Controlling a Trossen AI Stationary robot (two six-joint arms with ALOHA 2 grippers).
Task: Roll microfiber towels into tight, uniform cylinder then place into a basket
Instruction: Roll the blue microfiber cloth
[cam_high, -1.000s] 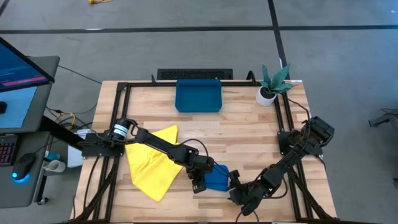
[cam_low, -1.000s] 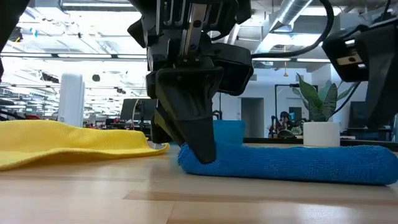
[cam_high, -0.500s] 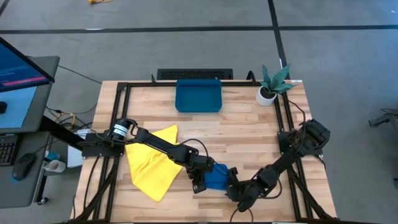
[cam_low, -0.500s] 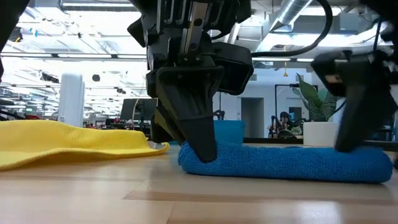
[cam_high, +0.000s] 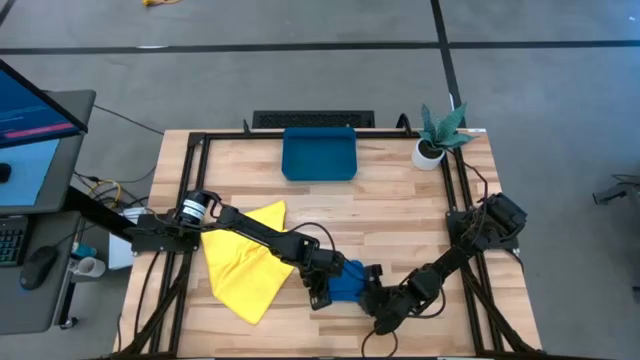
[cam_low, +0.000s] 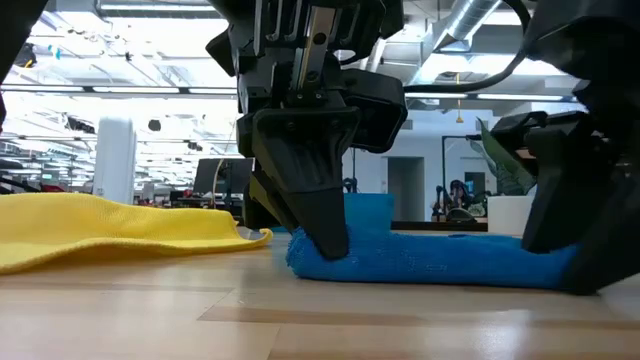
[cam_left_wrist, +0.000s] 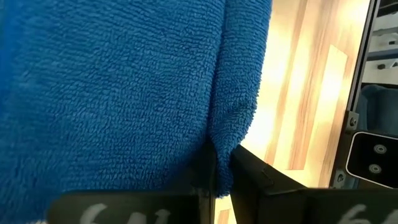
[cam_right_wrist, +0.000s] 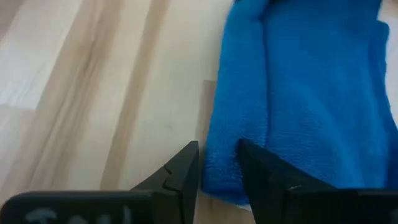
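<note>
Blue towel (cam_high: 347, 283), folded into a wide pad with only its near edge turned over, lies on the table (cam_high: 400, 215) near its 6 o'clock edge, well apart from the basket (cam_high: 319, 154) up at 12 o'clock. Rolling is not finished for this one; the step in hand, as I judge it, is getting a two-ended grip so the near edge can be rolled up.

Left gripper (cam_high: 318, 291) sits at the near edge's 9 o'clock end, fingers shut tight on a fold of the cloth; its wrist view shows terry pinched between the fingers (cam_left_wrist: 208, 180). Right gripper (cam_high: 376, 297) is at the 3 o'clock end, its jaws a modest way apart and straddling the towel's edge: in its wrist view one finger (cam_right_wrist: 180, 174) lies on bare wood just beside the cloth, the other presses into the cloth. Whether that end is firmly held yet, I cannot tell.

Next move calls for the right jaws to close fully on the end, then the left jaws to open and the arms to go on rolling the towel on the table.

Yellow towel (cam_high: 243, 259) lies flat and unrolled at 9 o'clock of the blue one, under the left arm; it remains to be done.
</note>
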